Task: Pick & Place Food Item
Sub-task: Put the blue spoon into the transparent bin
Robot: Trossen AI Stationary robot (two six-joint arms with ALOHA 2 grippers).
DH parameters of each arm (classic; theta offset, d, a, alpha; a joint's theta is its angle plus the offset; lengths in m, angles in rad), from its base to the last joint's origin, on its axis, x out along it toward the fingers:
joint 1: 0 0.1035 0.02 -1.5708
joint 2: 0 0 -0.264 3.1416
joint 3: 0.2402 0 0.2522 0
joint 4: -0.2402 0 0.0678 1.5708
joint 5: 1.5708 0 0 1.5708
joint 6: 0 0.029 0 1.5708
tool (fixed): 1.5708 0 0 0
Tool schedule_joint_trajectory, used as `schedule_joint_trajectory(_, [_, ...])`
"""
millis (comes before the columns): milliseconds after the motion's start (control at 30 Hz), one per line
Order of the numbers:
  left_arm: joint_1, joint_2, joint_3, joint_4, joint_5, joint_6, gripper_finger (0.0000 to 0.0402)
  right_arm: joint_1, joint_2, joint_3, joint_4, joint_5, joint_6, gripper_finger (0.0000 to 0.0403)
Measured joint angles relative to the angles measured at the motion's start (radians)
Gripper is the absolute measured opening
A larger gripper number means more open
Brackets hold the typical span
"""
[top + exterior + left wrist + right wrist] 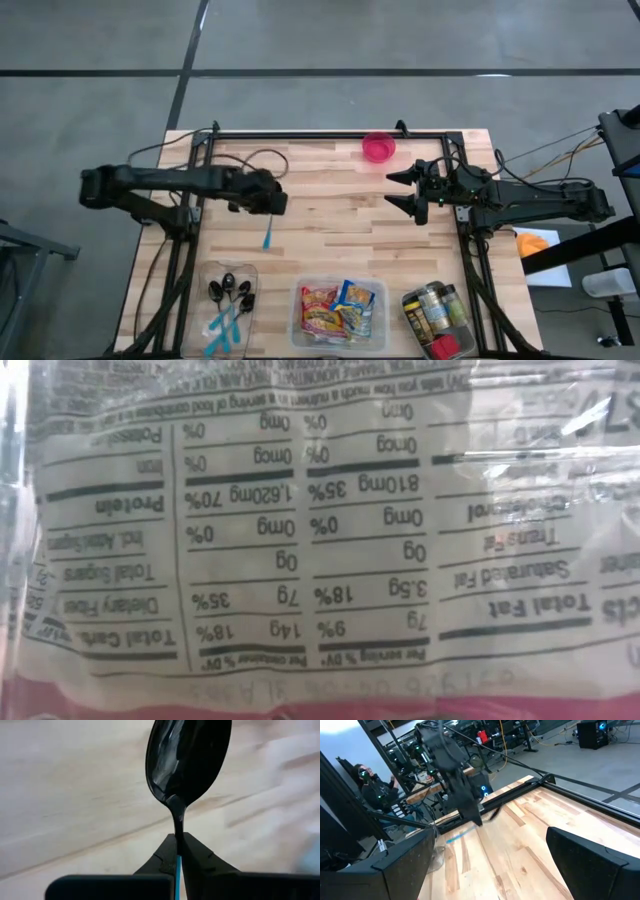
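A spoon with a black bowl [187, 757] and a thin blue handle [268, 238] is held by my left gripper [272, 205], which is shut on it over the left middle of the table. In the right wrist view the left gripper [472, 817] shows with the blue handle [459, 837] sticking out. My right gripper [404, 190] stands open and level at the right, holding nothing. Food packets [338, 308] lie in a clear tub at the near edge. A packet's nutrition label [320, 540] fills the low view. My left gripper pinches the spoon between its two fingers where the black neck meets the blue handle [178, 851]. The fingers slant down from above. The bowl sticks out past the fingertips and the blue handle runs back between them. The spoon is lifted clear of the table.
A pink bowl [378, 147] stands at the far edge, right of the middle. Along the near edge stand a clear tray of spoons [228, 305], the tub of packets and a tub of jars [438, 320]. A person sits in the room beyond the table [372, 787].
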Motion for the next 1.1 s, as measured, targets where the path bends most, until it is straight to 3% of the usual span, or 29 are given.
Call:
schedule_joint_trajectory(300, [-0.036, -0.321, 0.0, 0.001, -0.006, 0.013, 0.0008, 0.0, 0.0, 0.0, 0.0, 0.0, 0.0, 0.0381])
schedule_joint_trajectory(567, [-0.255, -0.47, 0.0, -0.001, -0.03, -0.02, 0.0007, 0.0, 0.0, 0.0, 0.0, 0.0, 0.0, 0.0381])
schedule_joint_trajectory(833, [-0.594, -0.459, 0.0, -0.132, -0.112, -0.342, 0.0007, 0.0, 0.0, 0.0, 0.0, 0.0, 0.0, 0.0381])
schedule_joint_trajectory(1100, [-0.964, -0.375, 0.0, -0.217, -0.12, -0.861, 0.0007, 0.0, 0.0, 0.0, 0.0, 0.0, 0.0, 0.0381])
